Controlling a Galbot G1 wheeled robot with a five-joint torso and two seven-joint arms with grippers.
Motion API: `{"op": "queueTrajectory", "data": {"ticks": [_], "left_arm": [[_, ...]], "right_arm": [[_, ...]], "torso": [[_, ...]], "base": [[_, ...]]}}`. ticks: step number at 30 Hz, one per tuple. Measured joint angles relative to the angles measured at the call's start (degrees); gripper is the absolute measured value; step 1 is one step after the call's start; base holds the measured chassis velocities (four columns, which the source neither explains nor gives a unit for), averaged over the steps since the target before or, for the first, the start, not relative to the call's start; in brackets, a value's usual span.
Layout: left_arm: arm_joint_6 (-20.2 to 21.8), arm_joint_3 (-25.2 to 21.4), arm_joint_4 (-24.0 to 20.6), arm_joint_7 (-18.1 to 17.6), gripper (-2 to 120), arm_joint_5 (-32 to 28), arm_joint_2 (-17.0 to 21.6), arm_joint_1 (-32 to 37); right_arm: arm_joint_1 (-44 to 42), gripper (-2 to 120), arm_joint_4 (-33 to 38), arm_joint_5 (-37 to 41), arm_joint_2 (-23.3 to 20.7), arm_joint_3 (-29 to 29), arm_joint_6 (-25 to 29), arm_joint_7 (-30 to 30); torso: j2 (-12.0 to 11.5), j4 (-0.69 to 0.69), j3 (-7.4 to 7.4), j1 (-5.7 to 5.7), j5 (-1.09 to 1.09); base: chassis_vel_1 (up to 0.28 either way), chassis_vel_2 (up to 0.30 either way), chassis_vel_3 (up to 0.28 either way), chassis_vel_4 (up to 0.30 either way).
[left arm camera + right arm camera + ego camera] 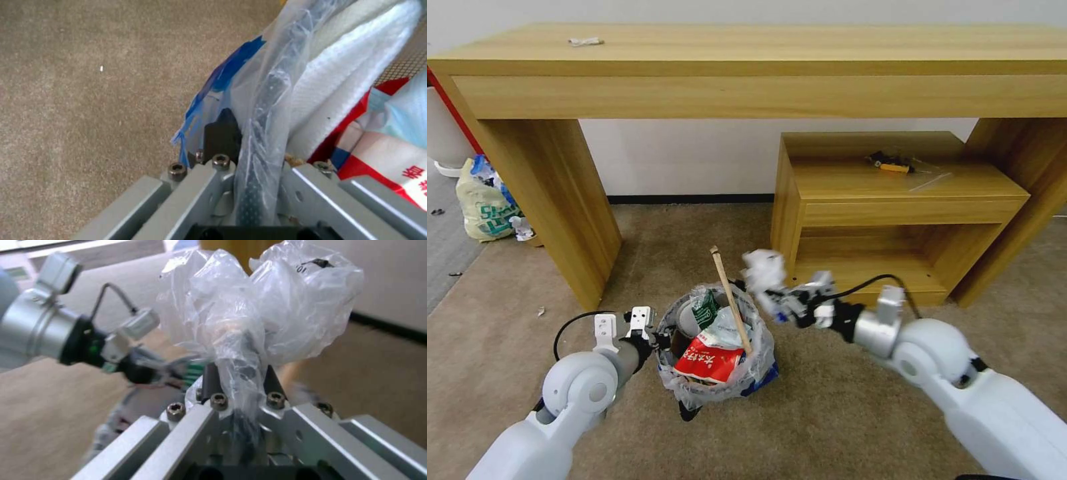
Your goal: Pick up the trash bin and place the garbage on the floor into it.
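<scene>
Wooden stick [730,299] upright-ish in trash bin [718,373] — top leaning away

trash bin [717,347] mouth crowded by upright wooden stick [730,300] and red wrapper [710,363], open carpet [840,413] around

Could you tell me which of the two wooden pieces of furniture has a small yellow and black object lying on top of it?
The low shelf unit carries the yellow and black object; the tall desk holds white litter.

Home-like room: beige carpet [860,413], wooden desk [760,67], low wooden shelf unit [894,200], white wall.
</scene>
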Motion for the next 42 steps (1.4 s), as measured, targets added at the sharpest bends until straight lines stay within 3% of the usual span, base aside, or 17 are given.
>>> {"op": "queueTrajectory", "data": {"ticks": [1,9,22,25,30,32,42], "left_arm": [[0.0,0.32,0.41,-0.13,0,-0.39,0.28,-0.62],[0.0,0.52,1.92,-0.16,0,-0.54,0.98,-1.51],[0.0,0.26,2.78,-0.29,0,-1.8,1.61,-2.68],[0.0,0.24,2.92,-0.24,0,-2.03,1.54,-2.91],[0.0,0.14,2.94,-0.22,0,-2.18,1.61,-2.93],[0.0,-0.05,2.94,-0.22,0,-2.23,1.67,-2.88],[0.0,-0.71,3.39,-0.13,0,-2.24,1.51,-2.71]], "right_arm": [[2.67,0,-0.32,1.31,0.46,-3.39,-1.88,1.4],[10.68,0,-2.38,3.7,2.38,-12.79,-7.13,6.82],[15.31,2,-6.6,3.46,5.59,-18.31,-10.52,9.8],[15.41,18,-7.17,3.22,6.39,-19.17,-10.59,10.05],[15.41,31,-7.65,2.62,6.82,-19.52,-10.57,10.1],[15.42,43,-7.65,2.55,6.9,-19.53,-10.48,10.53],[14.39,77,-6.02,2.51,5.93,-18.68,-9.55,11.42]], "torso": [[0.0,-0.02,0.0,0.0,0.01],[0.0,-0.03,0.0,-0.01,0.0],[0.0,-0.02,0.0,0.0,0.01],[0.0,-0.03,-0.01,-0.01,0.0],[0.0,-0.03,-0.01,-0.01,0.01],[0.0,-0.03,-0.01,-0.01,0.01],[0.0,-0.03,-0.01,-0.01,0.01]], "base": [[0.0,0.0,0.0,0.0],[0.0,0.0,0.0,0.0],[0.0,0.0,0.0,0.0],[0.0,0.0,0.0,0.0],[0.0,0.0,0.0,0.0],[0.0,0.0,0.0,0.0],[0.0,0.0,0.0,0.0]]}}
